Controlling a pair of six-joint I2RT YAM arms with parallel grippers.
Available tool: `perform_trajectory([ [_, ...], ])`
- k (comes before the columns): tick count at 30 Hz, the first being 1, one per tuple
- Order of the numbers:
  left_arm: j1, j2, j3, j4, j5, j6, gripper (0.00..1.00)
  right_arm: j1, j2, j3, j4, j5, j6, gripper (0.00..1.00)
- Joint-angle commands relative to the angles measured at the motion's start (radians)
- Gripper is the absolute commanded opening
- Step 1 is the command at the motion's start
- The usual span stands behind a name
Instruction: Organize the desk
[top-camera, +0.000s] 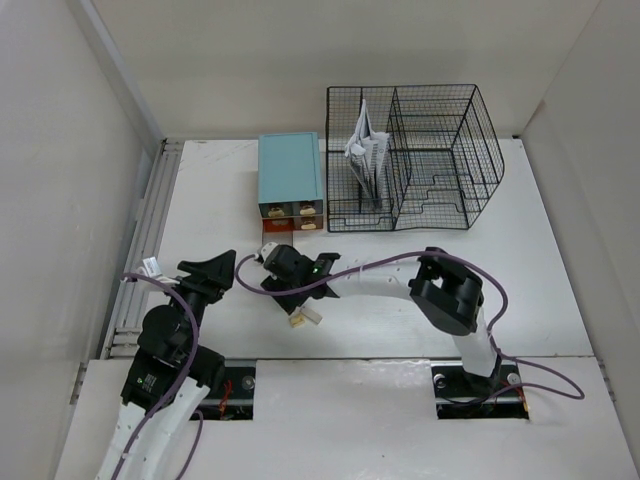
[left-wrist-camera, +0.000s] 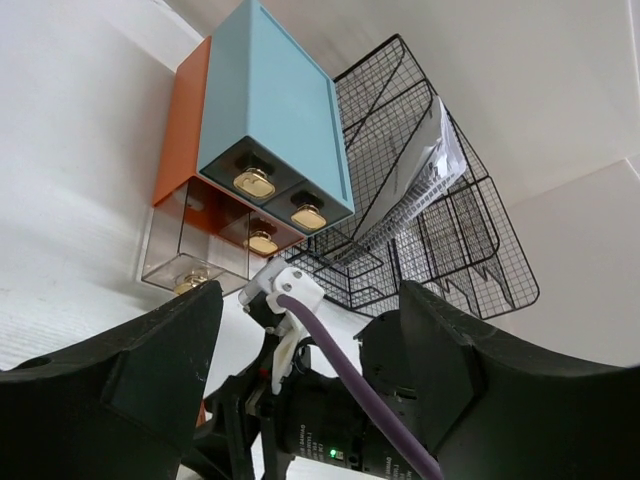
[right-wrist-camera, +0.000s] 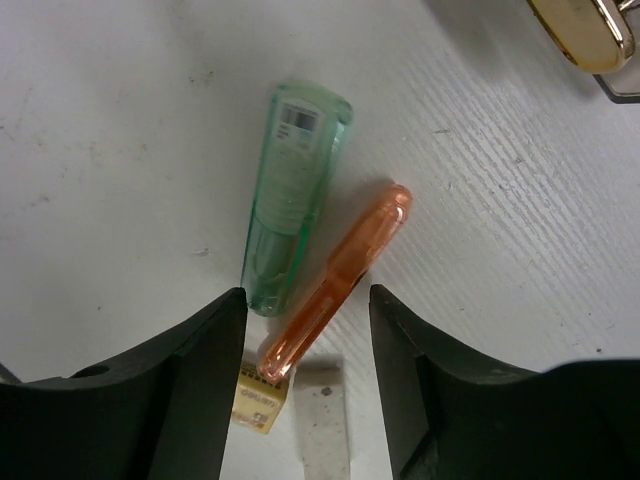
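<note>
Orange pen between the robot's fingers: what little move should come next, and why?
Probably lower and close on the orange pen. The right gripper hangs open above it, fingers either side, the green tube close beside it on the desk.

Drawer box (top-camera: 291, 180) sitting at the far side of the desk (top-camera: 560, 290); wire rack (top-camera: 415, 160) standing just right of it; papers (top-camera: 365, 150) leaning in the rack's left compartment; broad pen (right-wrist-camera: 290, 200) and slim pen (right-wrist-camera: 335, 285) lying side by side on the desk before the box; eraser (right-wrist-camera: 258, 400) lying at the slim pen's end.
</note>
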Motion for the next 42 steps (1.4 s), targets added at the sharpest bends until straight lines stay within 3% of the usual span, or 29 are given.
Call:
perform_trajectory([
  [1, -0.003, -0.115, 0.006, 0.015, 0.011, 0.01, 0.69, -0.001, 0.02, 0.041, 0.03, 0.056, 0.022, 0.58],
  [8, -0.003, -0.124, 0.006, 0.015, 0.02, 0.01, 0.69, -0.001, 0.064, 0.06, 0.01, 0.07, 0.012, 0.52],
  [13, -0.003, -0.124, 0.006, 0.015, 0.02, 0.01, 0.69, -0.001, 0.063, 0.06, -0.001, 0.08, -0.017, 0.17],
  [15, -0.003, -0.124, 0.006, 0.015, 0.02, 0.01, 0.69, -0.001, 0.052, 0.05, -0.001, 0.091, -0.029, 0.12],
  [19, -0.003, -0.134, 0.006, 0.015, 0.02, 0.01, 0.69, -0.001, 0.032, 0.038, -0.001, 0.091, -0.049, 0.13],
  [26, -0.003, -0.143, 0.006, 0.015, 0.02, 0.01, 0.69, -0.001, 0.008, 0.027, 0.005, 0.088, -0.076, 0.04],
  [35, -0.003, -0.143, 0.017, 0.006, -0.011, 0.01, 0.69, -0.025, -0.022, 0.291, -0.108, 0.096, -0.313, 0.0],
  [42, -0.003, -0.152, 0.063, -0.003, -0.051, 0.02, 0.69, -0.18, -0.049, 0.409, -0.118, -0.106, -0.422, 0.0],
])
